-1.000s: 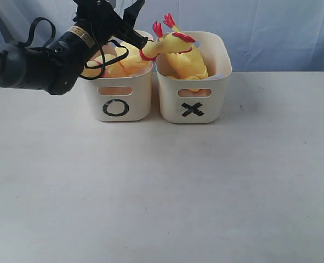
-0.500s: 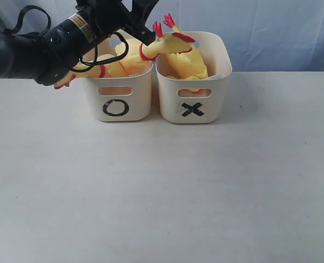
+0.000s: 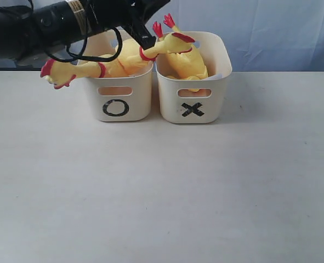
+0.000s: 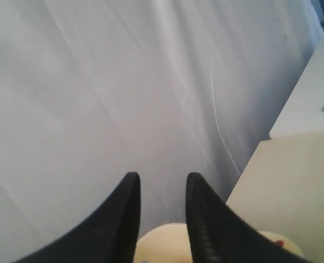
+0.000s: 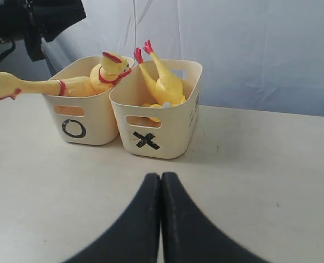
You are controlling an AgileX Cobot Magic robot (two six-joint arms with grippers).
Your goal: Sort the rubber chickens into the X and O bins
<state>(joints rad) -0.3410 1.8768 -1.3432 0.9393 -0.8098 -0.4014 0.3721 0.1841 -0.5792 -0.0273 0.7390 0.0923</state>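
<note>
Two bins stand just beside each other at the back of the table (image 3: 162, 192), the O bin (image 3: 135, 101) on the left as I face them and the X bin (image 3: 212, 98) on the right, with a pale curtain (image 3: 271, 33) hanging behind.

All three rubber chickens are in the bins. The first chicken (image 3: 74, 71) lies in the O bin with its neck and head poking out over the far left rim, clear of the table. The second chicken (image 3: 164, 46) also sits in the O bin, but its head leans across onto the near rim of the X bin. The third chicken (image 3: 189, 64) is in the X bin, body down and red feet sticking up.

Above the O bin the black left arm (image 3: 35, 27) reaches in from the left. The left gripper (image 4: 162, 176) has its two fingers parted by a moderate gap with nothing between them, pointing toward the curtain.

The right gripper (image 5: 160, 176) hangs well back from the bins over the table, its fingers pressed together and empty.
</note>
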